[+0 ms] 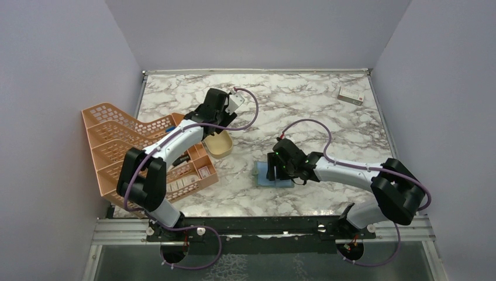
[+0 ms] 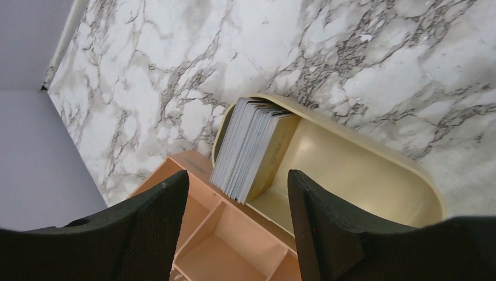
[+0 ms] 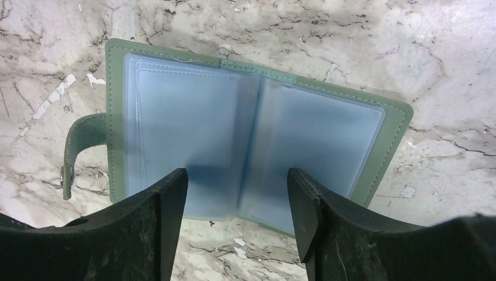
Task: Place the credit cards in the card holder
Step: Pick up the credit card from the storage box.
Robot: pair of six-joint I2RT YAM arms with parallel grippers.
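Note:
The card holder (image 3: 193,123) lies open and flat on the marble table, pale blue sleeves up, grey-green rim and snap tab (image 3: 79,146) at its left. It also shows in the top view (image 1: 263,174). My right gripper (image 3: 237,175) hovers just over its near edge, open and empty, partly hiding it from above (image 1: 276,170). A stack of credit cards (image 2: 251,146) stands on edge in the left end of a gold oval tin (image 2: 362,175), tan face outward. My left gripper (image 2: 237,178) is open and empty above the tin's far end.
An orange plastic organiser rack (image 1: 117,140) stands at the left, its tray compartments (image 2: 222,246) touching the tin (image 1: 219,146). A white box with a red mark (image 1: 351,95) lies at the far right. Grey walls close in on three sides.

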